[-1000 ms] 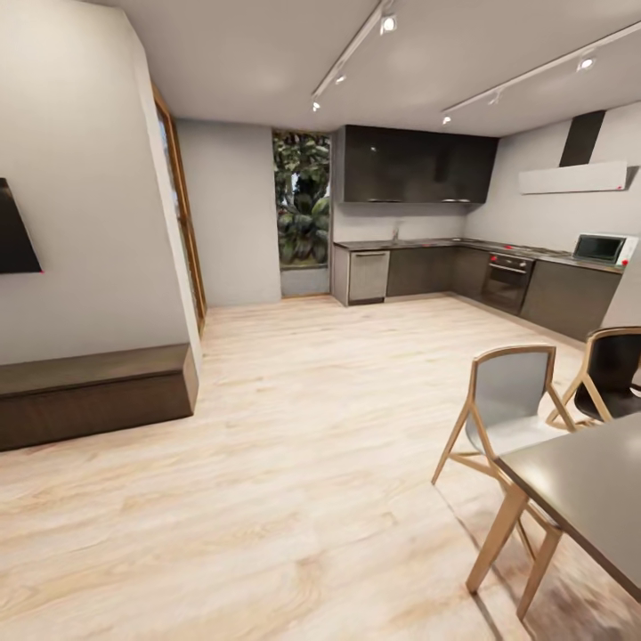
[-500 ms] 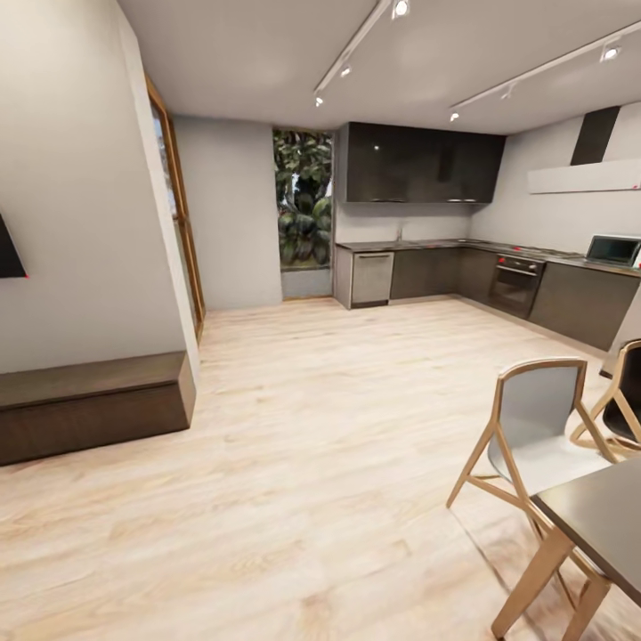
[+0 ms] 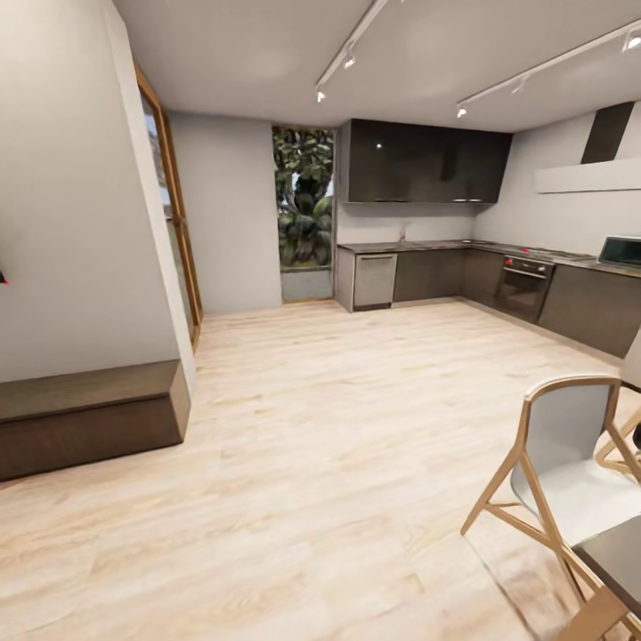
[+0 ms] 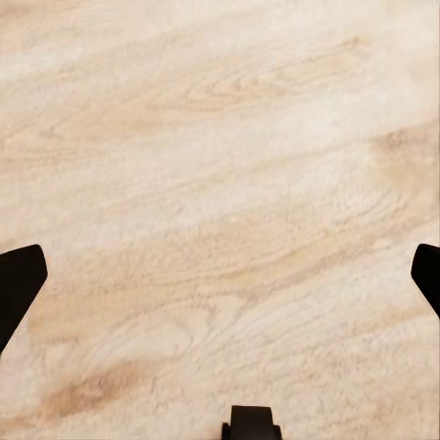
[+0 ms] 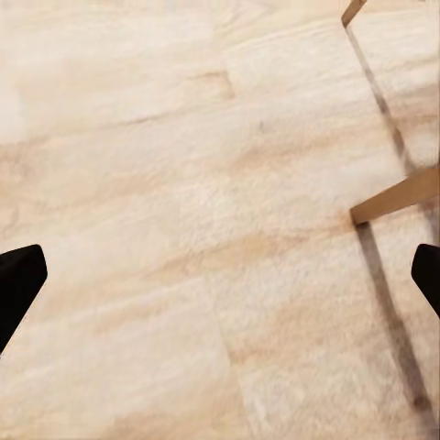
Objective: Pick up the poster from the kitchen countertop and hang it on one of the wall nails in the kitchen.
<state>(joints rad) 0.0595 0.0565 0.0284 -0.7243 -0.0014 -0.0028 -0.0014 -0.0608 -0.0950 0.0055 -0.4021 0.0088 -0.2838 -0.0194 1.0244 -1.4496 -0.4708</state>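
Note:
The kitchen countertop [image 3: 434,245] runs as a thin grey L along the far wall, above dark cabinet fronts, well across the room from me. The poster is out of view, and the wall nails are too small to make out at this distance. Over bare wooden floor [image 4: 220,137] hangs my left gripper [image 4: 220,273], open, its black fingertips [image 4: 18,280] spread to the picture's edges. My right gripper [image 5: 220,273] is open too, with nothing between its fingers, above floor next to a wooden chair leg [image 5: 394,197].
A grey-seated wooden chair [image 3: 570,445] and a dark table corner [image 3: 619,556] stand close at the right. A low wooden bench [image 3: 85,414] lines the left wall. Dishwasher [image 3: 374,279], oven [image 3: 525,287] and microwave [image 3: 621,251] sit along the kitchen run. Open floor leads there.
The whole head view has shifted: the camera has moved forward. The chair and table slid right and down, and the black screen on the left wall left the picture.

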